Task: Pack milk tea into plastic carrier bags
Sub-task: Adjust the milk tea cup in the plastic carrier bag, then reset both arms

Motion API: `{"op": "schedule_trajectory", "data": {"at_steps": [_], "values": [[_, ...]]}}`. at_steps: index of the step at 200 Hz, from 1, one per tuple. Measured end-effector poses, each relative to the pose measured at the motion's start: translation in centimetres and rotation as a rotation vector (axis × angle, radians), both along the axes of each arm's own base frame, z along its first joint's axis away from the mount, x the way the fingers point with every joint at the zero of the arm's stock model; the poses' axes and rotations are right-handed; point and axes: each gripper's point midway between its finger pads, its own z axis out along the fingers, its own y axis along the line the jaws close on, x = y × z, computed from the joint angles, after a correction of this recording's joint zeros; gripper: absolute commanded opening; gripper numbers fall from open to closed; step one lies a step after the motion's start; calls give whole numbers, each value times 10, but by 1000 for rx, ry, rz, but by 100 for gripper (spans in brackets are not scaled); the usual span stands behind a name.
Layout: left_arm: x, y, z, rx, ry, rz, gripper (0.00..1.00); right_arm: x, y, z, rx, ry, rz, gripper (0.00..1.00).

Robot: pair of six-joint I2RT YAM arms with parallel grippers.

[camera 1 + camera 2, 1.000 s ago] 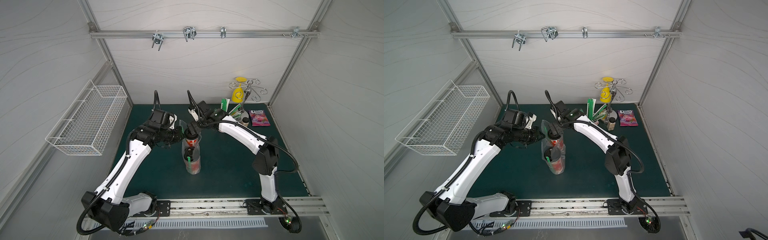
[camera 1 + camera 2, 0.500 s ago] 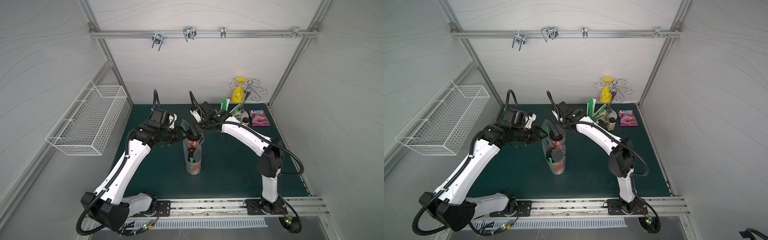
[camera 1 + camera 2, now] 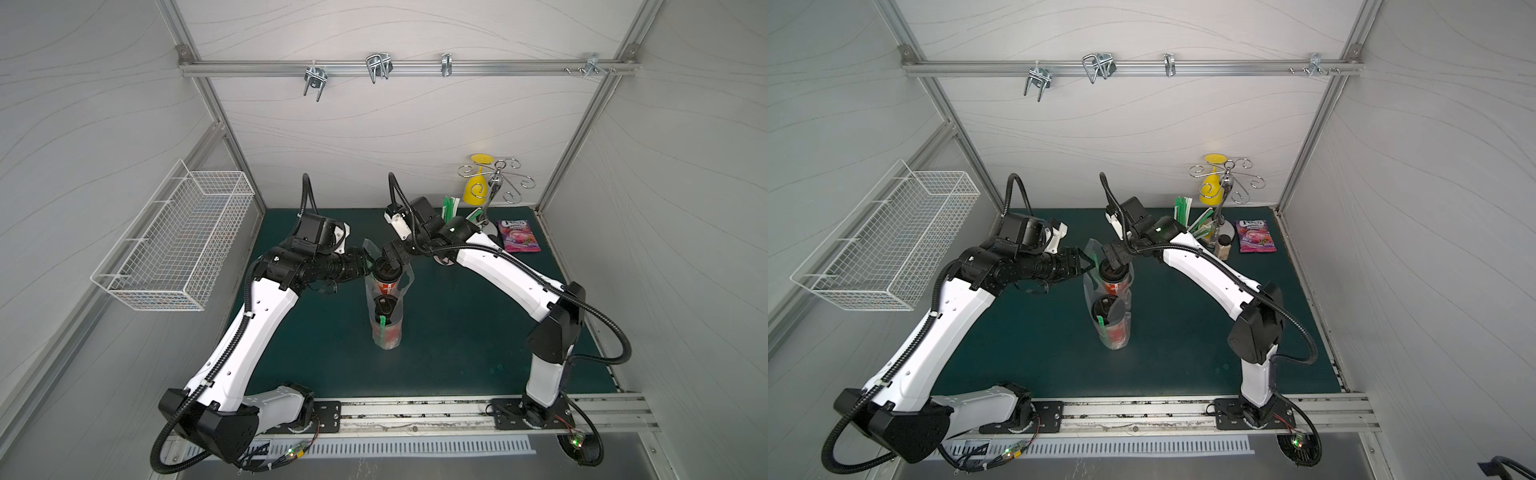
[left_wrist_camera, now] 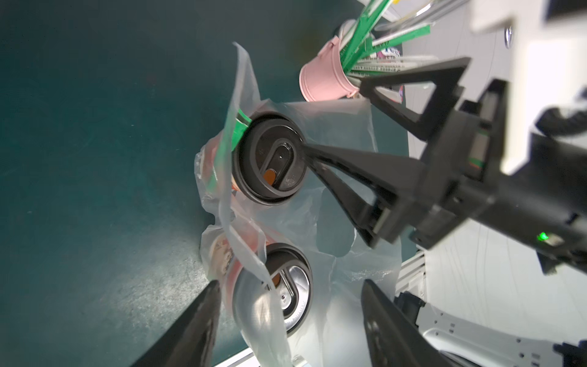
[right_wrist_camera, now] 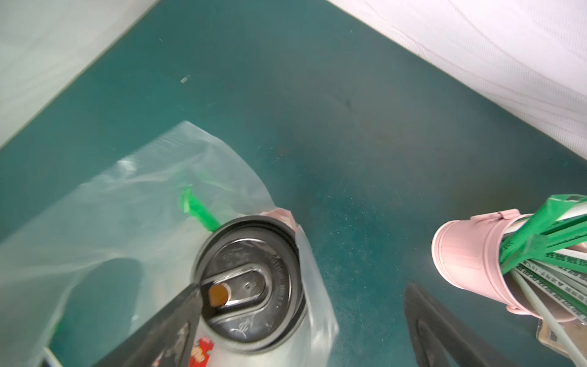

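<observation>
Black fingers of the right gripper (image 5: 303,287) stand wide apart, one tip against the black domed lid of the far milk tea cup (image 4: 270,165). The left gripper (image 4: 290,282) is also spread, with bag film between its fingers, not pinched. The far cup and the near cup (image 3: 384,309), both red and white, stand upright inside the crinkled clear plastic bag (image 3: 390,336) in the middle of the green mat (image 3: 457,332).

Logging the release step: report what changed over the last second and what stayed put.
The left pincer opened; the bag film now hangs loose between its jaws, apparently let go. Unchanged: the right pincer open, one finger over the far cup lid; far cup and near cup upright inside the bag.
</observation>
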Motion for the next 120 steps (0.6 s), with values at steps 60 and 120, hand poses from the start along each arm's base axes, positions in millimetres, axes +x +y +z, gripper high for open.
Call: {"op": "schedule_trajectory", "data": {"at_steps": [60, 120], "values": [[14, 71, 17, 76, -89, 273, 89, -2, -58, 67, 118, -138, -93, 99], [-40, 216, -32, 501, -327, 878, 99, -15, -280, 6, 150, -353, -661, 99]]}}
